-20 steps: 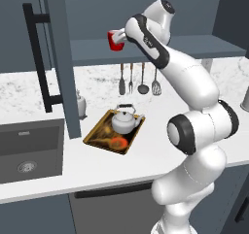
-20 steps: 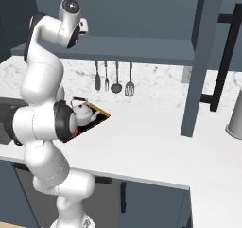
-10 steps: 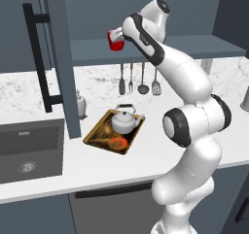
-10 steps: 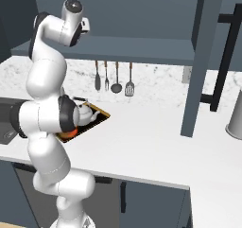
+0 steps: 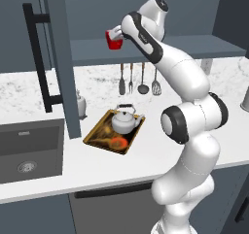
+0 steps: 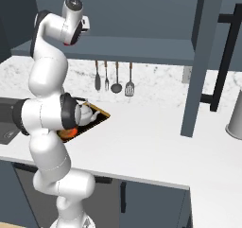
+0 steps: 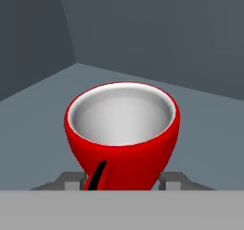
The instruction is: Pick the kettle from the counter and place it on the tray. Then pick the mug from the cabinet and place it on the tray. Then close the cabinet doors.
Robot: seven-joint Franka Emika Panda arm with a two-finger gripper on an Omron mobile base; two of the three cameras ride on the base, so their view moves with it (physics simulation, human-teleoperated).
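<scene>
The red mug [image 7: 122,131] sits on the shelf inside the cabinet [image 5: 194,48] with the gripper [image 7: 123,180] fingers pressed on both its sides, and the kettle [image 5: 124,121] is on the tray [image 5: 97,137]

left base view: from behind the arm's left, looking forward and down over the counter [image 5: 97,165]; takes in the sink, tray [image 5: 97,133] and cabinet shelf.
right base view: from behind the arm's right, facing the same counter [image 6: 156,142]; tray [image 6: 101,114] sits near its left edge.
shared: counter, tray, hanging utensils [image 5: 138,80], shelf.
hand view: very near, looking along the gripper at the mug [image 7: 122,133] on the cabinet shelf [image 7: 43,105].
</scene>
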